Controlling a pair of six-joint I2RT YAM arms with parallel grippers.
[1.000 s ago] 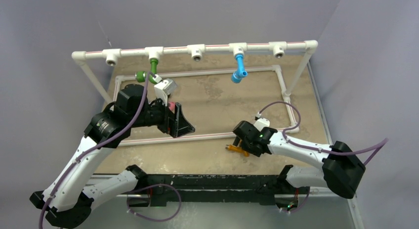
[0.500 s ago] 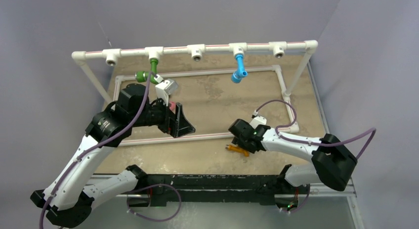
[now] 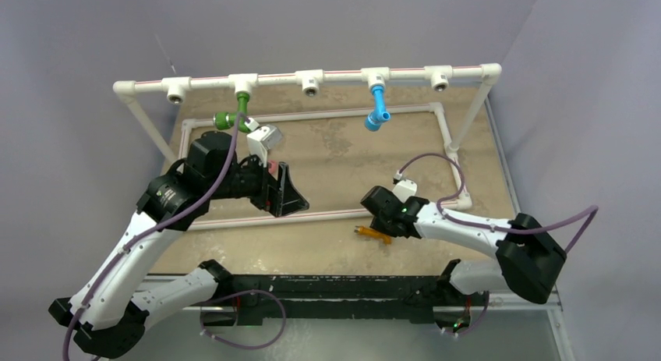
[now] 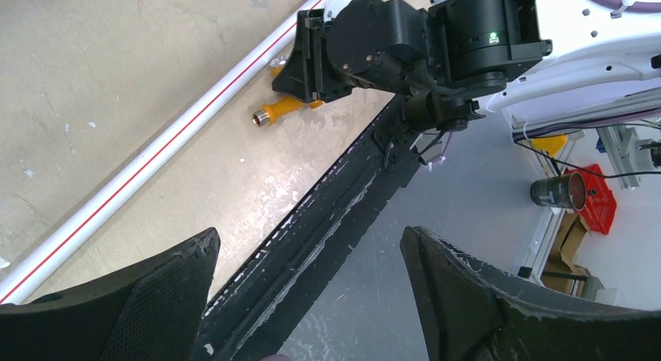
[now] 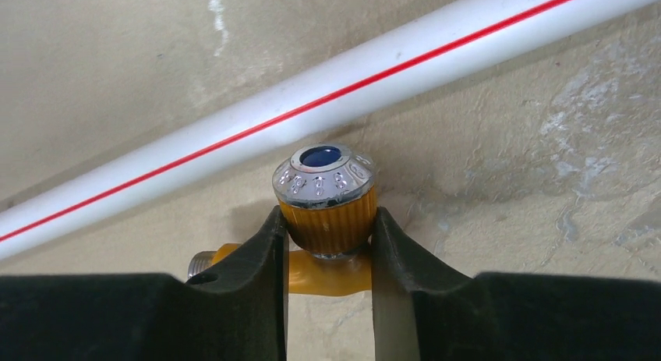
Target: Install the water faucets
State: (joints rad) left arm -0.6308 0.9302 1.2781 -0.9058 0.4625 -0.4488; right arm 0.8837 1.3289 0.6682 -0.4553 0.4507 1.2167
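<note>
The small bent green plastic tap [image 3: 238, 111] and blue plastic tap [image 3: 377, 107] hang from the overhead white pipe [image 3: 343, 75]; the silver-capped orange plastic tap [image 5: 327, 209] lies on the tabletop [image 3: 335, 162].

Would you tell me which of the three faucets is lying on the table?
The orange faucet, held between the fingers of the right gripper; the green faucet and blue faucet hang from the pipe rail.

We are looking at plain grey walls [image 3: 335, 26] enclosing a stained tan worktop [image 3: 335, 162]; off its edge, a red crate [image 4: 599, 201] is sitting beside a dark can [image 4: 555, 192].
</note>
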